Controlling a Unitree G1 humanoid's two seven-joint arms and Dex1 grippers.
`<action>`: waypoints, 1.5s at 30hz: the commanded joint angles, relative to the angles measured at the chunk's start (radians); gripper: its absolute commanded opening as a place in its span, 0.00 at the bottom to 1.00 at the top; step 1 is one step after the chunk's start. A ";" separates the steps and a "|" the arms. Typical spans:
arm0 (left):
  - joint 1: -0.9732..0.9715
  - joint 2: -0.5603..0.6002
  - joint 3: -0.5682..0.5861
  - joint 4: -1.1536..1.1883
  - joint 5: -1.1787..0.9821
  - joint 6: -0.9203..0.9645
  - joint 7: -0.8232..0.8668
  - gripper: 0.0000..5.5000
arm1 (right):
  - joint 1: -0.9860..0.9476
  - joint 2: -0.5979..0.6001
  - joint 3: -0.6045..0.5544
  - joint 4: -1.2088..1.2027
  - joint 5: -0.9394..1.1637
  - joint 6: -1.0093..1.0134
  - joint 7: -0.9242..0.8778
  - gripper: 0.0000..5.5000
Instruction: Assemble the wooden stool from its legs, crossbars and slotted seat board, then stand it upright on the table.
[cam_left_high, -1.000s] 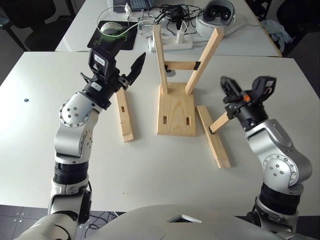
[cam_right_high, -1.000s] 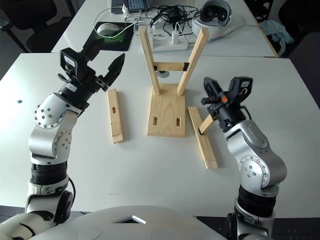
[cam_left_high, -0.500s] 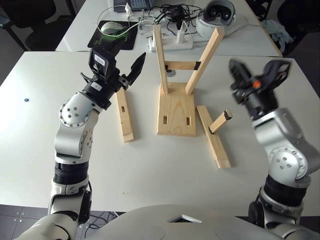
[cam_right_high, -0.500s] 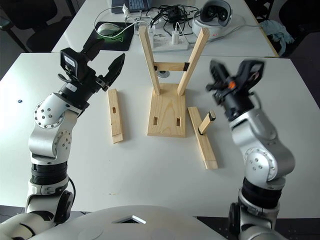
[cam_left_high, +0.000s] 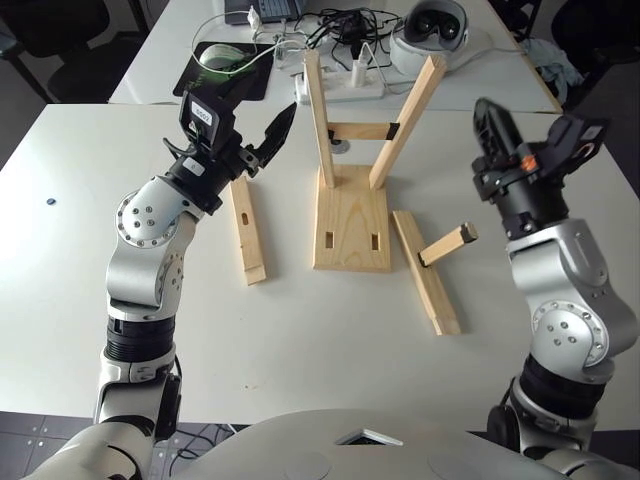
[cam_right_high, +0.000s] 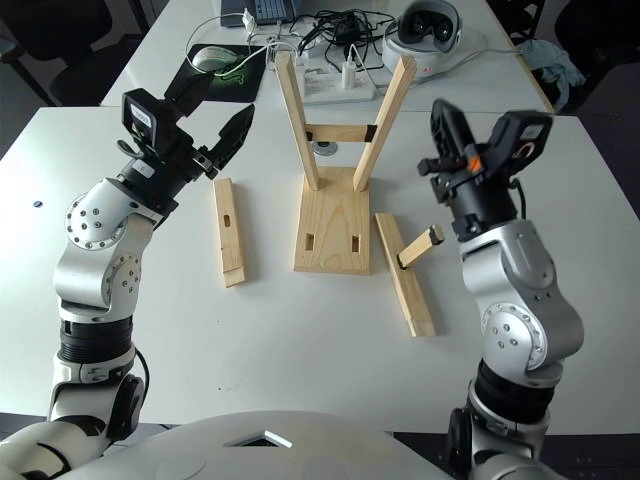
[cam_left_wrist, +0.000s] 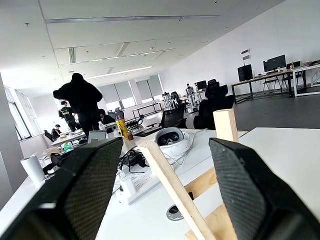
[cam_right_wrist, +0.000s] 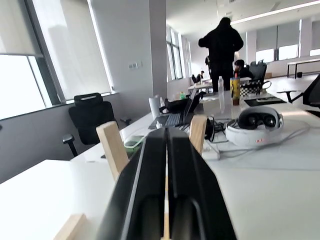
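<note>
Okay, L gripper (cam_left_high: 252, 112) first: fingers (cam_left_wrist: 90, 195) are spread wide, approx. full span, with nothing between them and nothing touched. It hangs off the table to the left of the seat board (cam_left_high: 352, 228), near the far end of the loose leg (cam_left_high: 248, 228). Its tips aim toward the uprights on the board.

R gripper (cam_left_high: 487, 118): on its wrist cam the fingers (cam_right_wrist: 150, 170) are pressed flat together w/ only a thin seam between them, clenched on nothing. It hangs in the air to the right of the board, tips pointing up and away from me, apart from all the wood.

The seat board lies flat on the table (cam_left_high: 300, 330), long axis near-to-far. The left standing leg (cam_left_high: 319, 115) and right standing leg (cam_left_high: 408, 120) rise from its far end, the right one leaning out to the right. A crossbar (cam_left_high: 358, 130) runs left-right between them. Two slots (cam_left_high: 329, 240) show at the board's near end.

The loose leg lies flat just left of the board, roughly parallel to it, slot face up. The second loose leg (cam_left_high: 428, 275) lies flat just right of the board, its near end angled away. A short crossbar (cam_left_high: 447, 245) sits in its middle, tilted up and pointing right, away from the board.

Beyond the board, on a 2nd table, there's a headset (cam_left_high: 435, 25) and a power strip (cam_left_high: 355, 88).
</note>
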 joint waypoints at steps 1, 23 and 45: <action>0.036 0.002 0.009 -0.028 0.009 0.004 0.020 0.58 | -0.057 -0.051 -0.041 0.010 0.026 0.021 -0.003 0.00; 0.021 0.024 0.010 -0.023 -0.010 0.021 0.002 0.58 | 0.025 -0.085 -0.073 -0.057 0.046 0.018 -0.032 0.00; -0.049 0.026 -0.022 0.039 -0.029 0.030 -0.067 0.58 | 0.174 0.015 0.079 -0.104 -0.101 -0.068 -0.066 0.00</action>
